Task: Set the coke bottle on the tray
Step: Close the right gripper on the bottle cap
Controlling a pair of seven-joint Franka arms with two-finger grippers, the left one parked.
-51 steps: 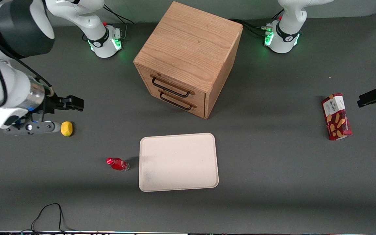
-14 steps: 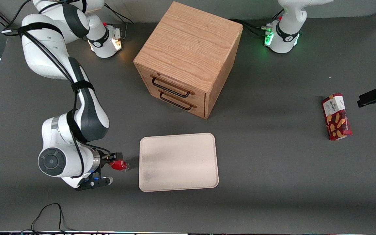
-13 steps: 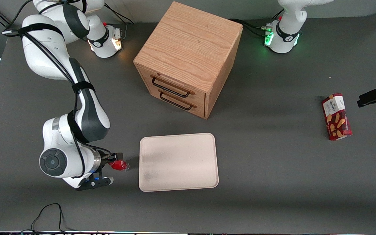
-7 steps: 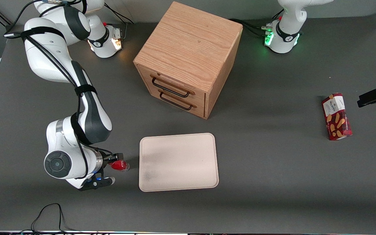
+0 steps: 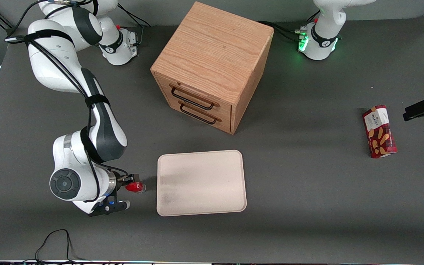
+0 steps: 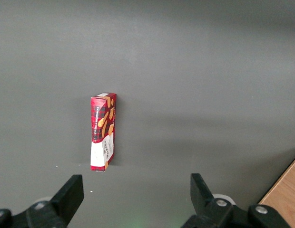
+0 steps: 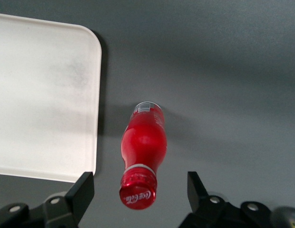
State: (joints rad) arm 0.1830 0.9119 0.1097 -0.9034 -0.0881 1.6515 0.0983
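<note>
One coke bottle (image 7: 142, 142) between open tool (image 7: 138, 190) fingers, one tray (image 5: 201, 182) beside

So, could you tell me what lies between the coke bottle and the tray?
Only bare grey table: in the right wrist view a strip separates the coke bottle from the tray rim. The open end effector straddles the bottle's cap.

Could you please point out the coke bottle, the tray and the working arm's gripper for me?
coke bottle (image 7: 143, 142): right wrist view, red body.
tray (image 5: 201, 182): front view, bare middle of its floor.
gripper (image 7: 140, 194): right wrist view, open, midway between its fingertips, at the bottle's cap.
</note>
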